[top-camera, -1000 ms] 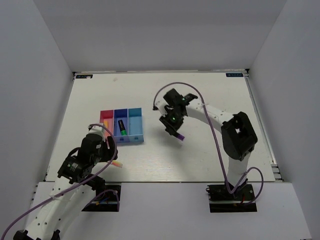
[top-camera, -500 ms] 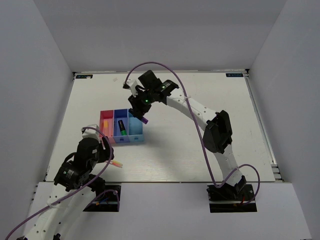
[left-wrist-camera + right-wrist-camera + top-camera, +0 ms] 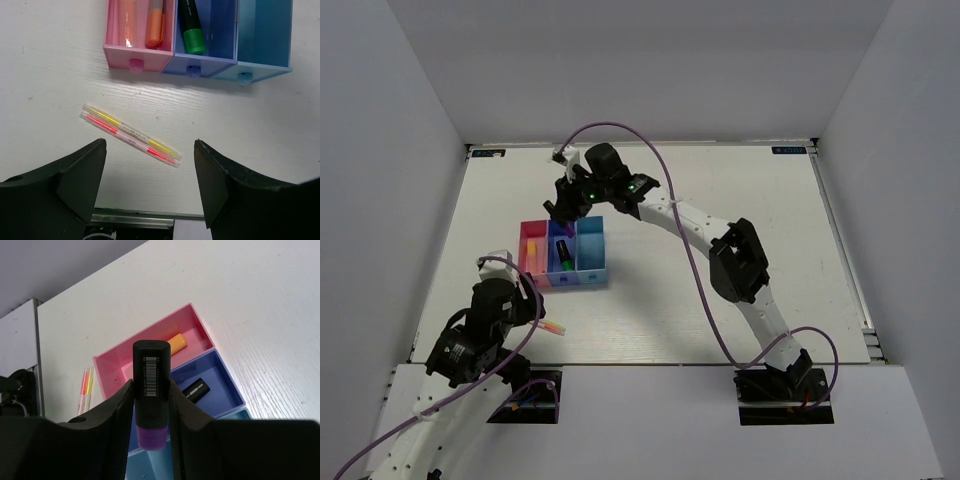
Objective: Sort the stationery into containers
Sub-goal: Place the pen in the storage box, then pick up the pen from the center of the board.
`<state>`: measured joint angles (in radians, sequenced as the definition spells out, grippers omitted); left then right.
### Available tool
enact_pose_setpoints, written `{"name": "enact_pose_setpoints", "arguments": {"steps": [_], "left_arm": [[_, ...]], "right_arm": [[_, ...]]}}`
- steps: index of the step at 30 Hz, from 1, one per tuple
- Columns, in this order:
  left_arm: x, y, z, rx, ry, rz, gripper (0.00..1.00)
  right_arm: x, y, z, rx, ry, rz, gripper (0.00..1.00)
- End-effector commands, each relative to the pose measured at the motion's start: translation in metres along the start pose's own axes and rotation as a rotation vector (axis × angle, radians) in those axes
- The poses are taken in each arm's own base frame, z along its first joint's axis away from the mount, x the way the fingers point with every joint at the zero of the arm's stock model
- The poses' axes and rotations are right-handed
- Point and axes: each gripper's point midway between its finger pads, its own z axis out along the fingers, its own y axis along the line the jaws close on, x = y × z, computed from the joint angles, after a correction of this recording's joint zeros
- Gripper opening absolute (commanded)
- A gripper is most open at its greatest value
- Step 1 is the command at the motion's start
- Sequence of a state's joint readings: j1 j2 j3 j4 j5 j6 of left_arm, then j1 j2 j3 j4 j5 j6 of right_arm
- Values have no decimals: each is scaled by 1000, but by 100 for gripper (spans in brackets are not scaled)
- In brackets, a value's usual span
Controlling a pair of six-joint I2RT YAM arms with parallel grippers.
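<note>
Three joined containers sit left of centre: pink (image 3: 526,262), dark blue (image 3: 569,226) and light blue (image 3: 591,250). My right gripper (image 3: 151,386) is shut on a purple marker with a black cap (image 3: 150,365), held upright above the back of the pink and dark blue bins. A green marker (image 3: 192,30) lies in the dark blue bin (image 3: 222,25). An orange marker (image 3: 155,25) lies in the pink bin (image 3: 140,51). Two thin pink and yellow pens (image 3: 130,135) lie on the table in front of the bins. My left gripper (image 3: 150,150) hangs open just near of them, holding nothing.
The white table's near edge (image 3: 135,216) runs just below the left fingers. White walls enclose the table at the back and sides. The right arm (image 3: 700,225) stretches across the middle of the table towards the bins.
The right arm has swung left from mid-table, carrying the purple marker to above the bins. The left arm has drawn back slightly toward its base.
</note>
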<state>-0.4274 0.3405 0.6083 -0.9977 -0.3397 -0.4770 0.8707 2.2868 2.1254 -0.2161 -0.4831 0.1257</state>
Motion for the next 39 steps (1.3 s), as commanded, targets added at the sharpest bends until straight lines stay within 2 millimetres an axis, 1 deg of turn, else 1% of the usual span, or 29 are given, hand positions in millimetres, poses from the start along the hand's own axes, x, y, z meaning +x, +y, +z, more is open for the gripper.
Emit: {"name": "enact_pose_setpoints", "arguments": {"steps": [1,2,4,6,9,10,12,13,17,18,19,20,22,23,24,25,27,28,29,30,31,32,33,34,35,36,37,38,39], "left_arm": [[3,7,0,-33,-4,-6,81],[2,7,0,-30,-6,-6,81],[3,7,0,-32,-9,-11,81],[3,7,0,-30,-7,-11,82],[3,6,0,-24,-5,-8,82],[2,6,0,-24,-5,-4,82],[4,5,1,-20,-1,-3,82],[3,4,2,-18,-3,-1,82],[6,4,5,-27,24,14,82],[7,4,5,-31,33,17,82],[7,4,6,-31,35,19,82],[8,4,6,-33,38,17,81],[9,3,8,-34,44,15,73],[9,3,9,-37,44,10,67],[9,3,9,-39,43,6,53],[10,2,11,-39,46,-15,44],[10,-3,12,-30,53,-59,28],[9,-4,12,-34,64,-69,17],[6,-5,11,-47,73,-82,13],[5,-6,12,-66,81,-138,10],[5,-6,13,-93,103,-149,3],[2,-9,13,-101,101,-223,3],[3,-9,15,-117,104,-247,5],[6,-10,20,-138,125,-260,18],[8,-11,23,-151,131,-308,22],[8,-12,24,-171,134,-368,24],[15,-11,29,-205,166,-374,25],[18,-10,30,-230,177,-414,27],[21,-9,33,-259,187,-455,28]], "right_arm": [[-12,2,19,-47,-106,-30,0],[-8,1,22,-46,-101,-24,0],[-15,-2,30,-58,-156,-59,0],[-11,-6,36,-54,-162,-64,0],[-8,-8,43,-58,-176,-81,11],[-4,-9,45,-60,-169,-81,22],[1,-9,45,-67,-158,-82,29],[9,-8,47,-72,-141,-79,37],[12,-9,42,-66,-119,-79,43],[4,-6,36,-64,-131,-94,44],[4,-5,35,-63,-125,-90,44],[2,-4,31,-63,-123,-98,45],[0,-1,23,-59,-110,-101,45],[-6,2,17,-56,-114,-109,44],[-6,2,13,-50,-108,-113,42],[-6,5,-1,-19,-59,-89,39],[-13,5,-15,14,-34,-138,21],[-15,6,-30,39,3,-156,8],[-17,-7,-50,152,34,-151,0],[-14,-14,-60,202,60,-152,0],[-3,-26,-82,317,118,-125,0],[1,-32,-103,343,137,-117,0],[-4,-26,-121,342,130,-118,0],[28,-35,-136,350,220,-63,11],[32,-22,-159,335,225,-70,32],[40,-28,-174,316,238,-57,57],[75,-27,-183,291,311,-28,59],[85,-10,-206,274,303,-24,59],[92,-19,-221,311,293,-10,42]]}}
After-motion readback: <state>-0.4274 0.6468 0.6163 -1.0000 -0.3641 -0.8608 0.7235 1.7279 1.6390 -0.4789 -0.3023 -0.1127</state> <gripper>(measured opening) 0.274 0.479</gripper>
